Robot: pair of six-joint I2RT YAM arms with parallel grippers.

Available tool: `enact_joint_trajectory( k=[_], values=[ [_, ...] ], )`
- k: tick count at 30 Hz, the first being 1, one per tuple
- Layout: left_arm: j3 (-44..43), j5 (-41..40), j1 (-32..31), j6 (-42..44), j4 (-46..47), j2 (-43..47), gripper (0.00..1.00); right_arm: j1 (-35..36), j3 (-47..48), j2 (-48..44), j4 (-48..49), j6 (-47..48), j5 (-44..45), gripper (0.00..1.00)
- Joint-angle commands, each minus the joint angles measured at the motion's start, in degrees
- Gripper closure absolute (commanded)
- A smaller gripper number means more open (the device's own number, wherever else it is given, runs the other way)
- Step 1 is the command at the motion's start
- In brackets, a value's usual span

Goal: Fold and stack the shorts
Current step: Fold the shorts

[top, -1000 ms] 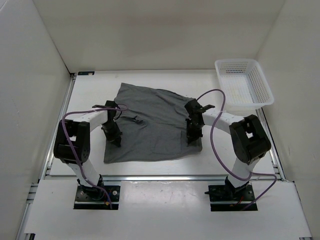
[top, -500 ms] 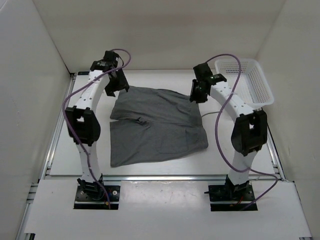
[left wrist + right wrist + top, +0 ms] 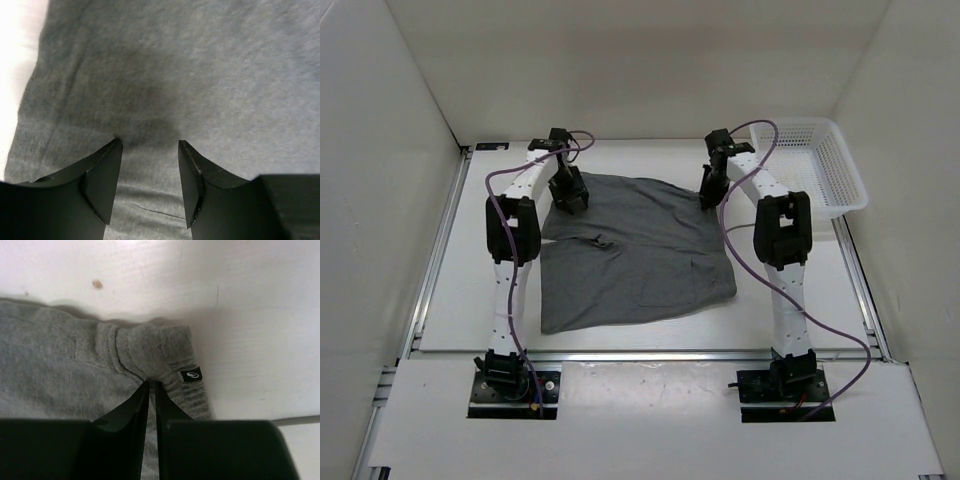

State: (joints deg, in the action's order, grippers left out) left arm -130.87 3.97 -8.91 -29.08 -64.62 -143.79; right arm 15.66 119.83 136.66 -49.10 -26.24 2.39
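The shorts (image 3: 630, 250) lie spread on the white desk (image 3: 800, 290), waistband toward the right side and both legs toward the left, their near edge running askew. Both arms reach to the far edge. The right claw (image 3: 150, 385) is closed to a thin slit on the far right waistband corner, where the cloth bunches into a small hump at its tips. The left claw (image 3: 149, 145) stands with its fingers apart over flat fabric a little in from the far left edge. It grips nothing, though its tips may be touching the cloth; the wrist view is too close to say.

The main risk is an uneven pull. If the arms draw the far edge over while only the right side is held, the shorts would likely twist rather than fold square. The right bite is shallow and at the very corner, so it could slip off under the cloth's weight. The left claw, closing where it is, could pinch just the top layer and leave the lower one behind.

The fabric is a soft, matte, heathered grey knit that drapes and creases readily. The waistband is thicker and ribbed, and carries a small black label (image 3: 191, 375). The basket (image 3: 817, 206) at the far right is stiff white plastic lattice, well apart from the shorts.
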Motion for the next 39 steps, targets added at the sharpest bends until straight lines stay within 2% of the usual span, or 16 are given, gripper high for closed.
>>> enact_joint_trajectory(
  k=[1,7,10,12,14,15,18,22,23,25,29,33,39],
  values=[
    [5.0,1.9,1.3,-0.9,0.8,2.4,0.40,0.7,-3.3,-1.0,0.2,0.5,-1.7,0.86],
    [20.8,-0.5,1.9,-0.2,4.5,9.6,0.40,2.5,-16.1,-7.0,4.2,-0.6,-1.7,0.89],
    [25.4,-2.5,2.4,0.4,5.1,13.7,0.40,3.1,-23.9,-11.5,6.5,-1.1,-1.1,0.90],
    [25.4,-3.7,2.4,1.0,4.5,16.2,0.39,3.1,-26.9,-14.3,7.2,-1.1,0.8,0.89],
    [21.9,-5.1,3.2,1.0,2.8,16.9,0.34,3.1,-25.4,-15.6,7.2,-1.1,3.7,0.81],
    [20.0,-5.1,3.7,1.0,1.9,17.5,0.31,3.1,-24.1,-15.6,5.8,-0.3,4.5,0.70],
    [9.5,-6.3,3.7,2.2,-1.4,15.5,0.27,3.1,-17.7,-15.1,3.9,1.2,5.5,0.57],
    [-5.6,-7.4,3.7,2.7,-5.2,6.2,0.23,3.1,-10.2,-12.0,1.8,2.3,6.7,0.43],
    [-9.9,-7.4,4.3,2.7,-5.2,4.7,0.20,3.1,-8.9,-11.5,1.0,2.3,6.7,0.41],
    [-13.0,-6.9,4.3,2.7,-4.1,0.7,0.15,3.1,-5.8,-10.2,0.1,2.3,6.7,0.38],
    [-15.8,-5.5,4.3,2.0,0.5,-3.9,0.13,3.1,-3.0,-9.5,-0.9,2.3,4.8,0.38],
    [-23.1,-8.2,3.6,2.7,2.8,-8.6,0.09,3.1,-3.0,-9.5,-0.9,2.9,4.8,0.37],
    [-21.7,-9.4,3.1,3.5,5.5,-9.8,0.15,2.4,-5.2,-10.9,-0.9,3.5,5.3,0.37]
  ],
)
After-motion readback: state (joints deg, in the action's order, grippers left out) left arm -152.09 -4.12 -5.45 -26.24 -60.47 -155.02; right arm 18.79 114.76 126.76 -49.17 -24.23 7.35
